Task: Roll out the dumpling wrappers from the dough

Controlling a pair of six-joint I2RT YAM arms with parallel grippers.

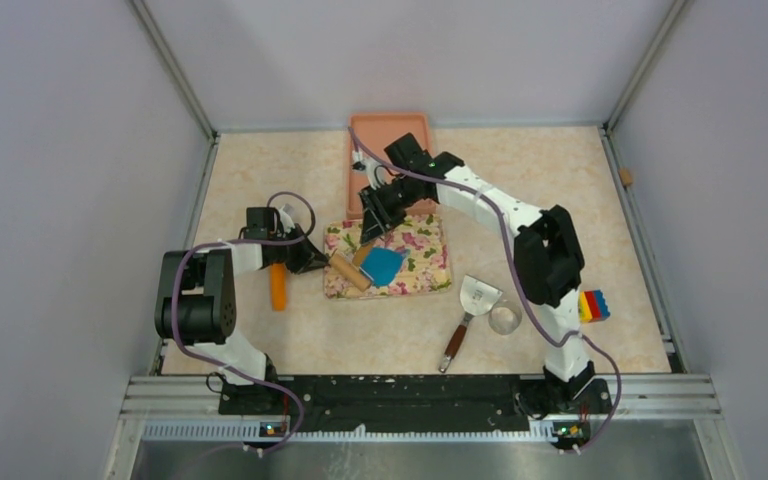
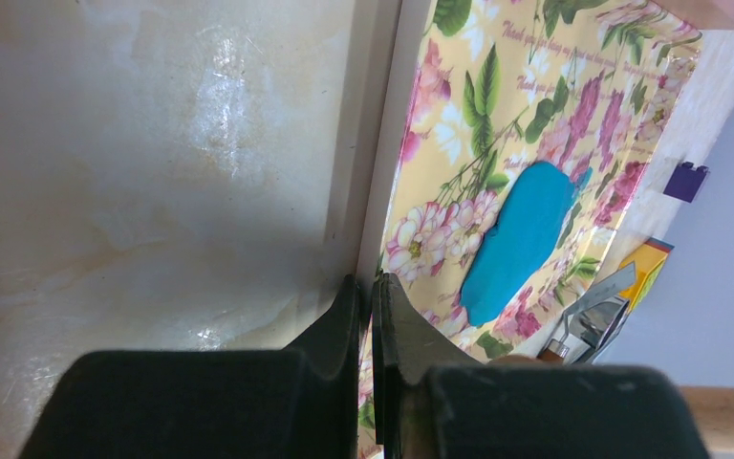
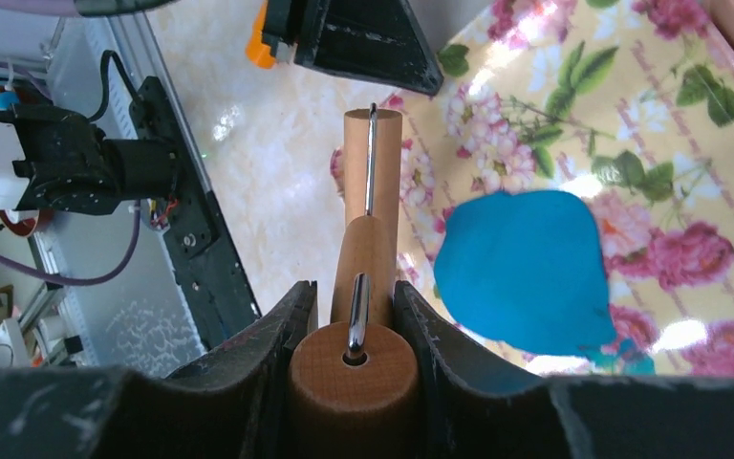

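Note:
The dough is a flat, bright blue, irregular sheet on the floral mat. It also shows in the left wrist view and the right wrist view. My right gripper is shut on a wooden rolling pin, which lies on the mat just left of the dough. My left gripper is shut on the mat's left edge, jaws pressed together. No round wrapper is in view.
A metal ring cutter and a metal scraper lie right of the mat. A pink tray stands behind it. An orange tool lies by the left arm. A toy brick sits near the right arm's base.

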